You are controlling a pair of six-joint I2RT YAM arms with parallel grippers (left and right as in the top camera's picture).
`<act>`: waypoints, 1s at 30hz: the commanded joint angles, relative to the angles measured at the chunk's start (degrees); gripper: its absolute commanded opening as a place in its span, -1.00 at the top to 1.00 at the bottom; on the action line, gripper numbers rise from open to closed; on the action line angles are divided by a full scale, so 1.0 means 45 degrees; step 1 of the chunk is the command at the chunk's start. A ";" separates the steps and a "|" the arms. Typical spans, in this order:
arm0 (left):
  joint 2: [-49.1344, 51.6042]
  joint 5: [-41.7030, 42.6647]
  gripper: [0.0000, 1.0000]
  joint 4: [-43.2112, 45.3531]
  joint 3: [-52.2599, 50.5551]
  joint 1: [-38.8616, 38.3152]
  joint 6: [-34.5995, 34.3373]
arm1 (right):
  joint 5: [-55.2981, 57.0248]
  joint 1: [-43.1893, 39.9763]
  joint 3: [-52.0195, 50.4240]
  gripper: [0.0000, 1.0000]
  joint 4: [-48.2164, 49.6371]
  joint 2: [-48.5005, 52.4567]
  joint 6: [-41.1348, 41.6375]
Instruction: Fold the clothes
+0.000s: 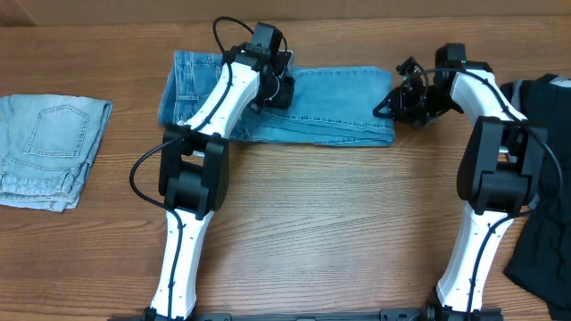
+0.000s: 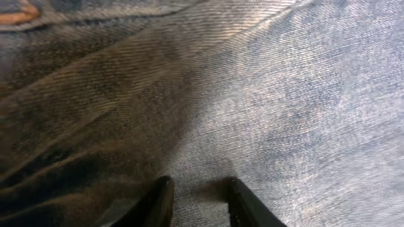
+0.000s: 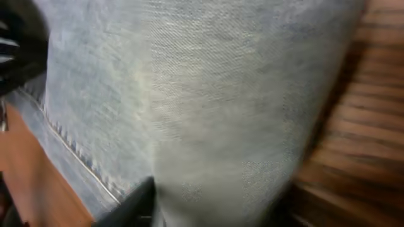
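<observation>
A brown wooden table (image 1: 321, 205) fills the overhead frame. Folded medium-blue jeans (image 1: 339, 107) lie flat across its upper centre. Paler light-blue jeans (image 1: 49, 147), also folded, sit at the left edge, well apart. A black garment (image 1: 546, 245) lies crumpled along the right edge.

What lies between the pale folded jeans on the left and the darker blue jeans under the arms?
Only bare wooden table, seen in the overhead view, separates the pale jeans from the blue jeans.
</observation>
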 commanded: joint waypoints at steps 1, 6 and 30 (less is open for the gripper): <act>-0.0078 -0.0117 0.53 0.0112 0.0209 -0.0034 -0.0097 | -0.0189 -0.0408 0.0277 0.92 -0.0350 0.0228 -0.0141; -0.0078 0.0083 0.46 -0.1462 0.3798 -0.0039 -0.0087 | 0.0743 -0.2589 0.2040 0.92 -0.2798 0.0223 -0.0529; -0.0073 0.1010 0.92 0.2084 0.0170 -0.3317 -0.3517 | 0.3342 -0.1156 0.6348 0.92 -0.6980 0.0223 -0.1472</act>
